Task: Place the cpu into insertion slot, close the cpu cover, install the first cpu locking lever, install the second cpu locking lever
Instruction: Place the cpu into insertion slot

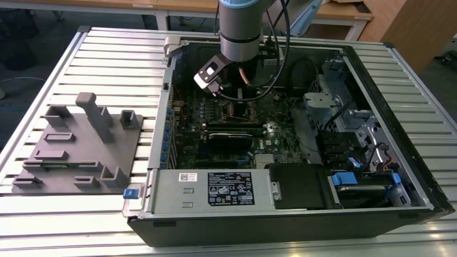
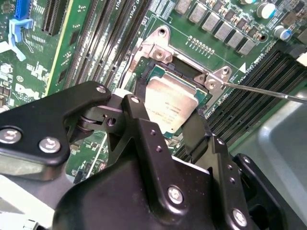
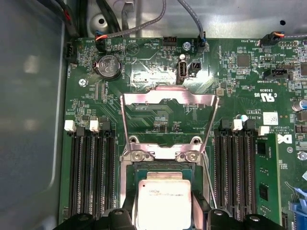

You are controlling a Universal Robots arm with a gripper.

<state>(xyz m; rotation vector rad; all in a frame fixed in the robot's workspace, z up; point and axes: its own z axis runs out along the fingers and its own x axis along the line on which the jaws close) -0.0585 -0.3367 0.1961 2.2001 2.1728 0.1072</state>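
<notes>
The cpu (image 3: 163, 199), a pale silvery square chip, lies in the insertion slot (image 3: 163, 154) on the green board. In the second wrist view the cpu (image 2: 169, 101) sits between my black fingers (image 2: 197, 125), which press against two opposite edges. My gripper (image 3: 164, 218) is part open around the chip, low inside the computer case (image 1: 238, 95). The cpu cover (image 3: 168, 98), a thin metal frame with a large window, stands swung open behind the slot. A thin wire locking lever (image 2: 261, 90) sticks out unlatched beside the slot's corner bracket (image 2: 215, 79).
Long black memory slots (image 3: 91, 172) flank the socket on both sides. A coin battery (image 3: 109, 66) and cables (image 3: 192, 21) lie beyond the cover. The white-labelled power supply (image 1: 230, 188) fills the case's near end. A grey fixture plate (image 1: 78, 150) stands at the exterior view's left.
</notes>
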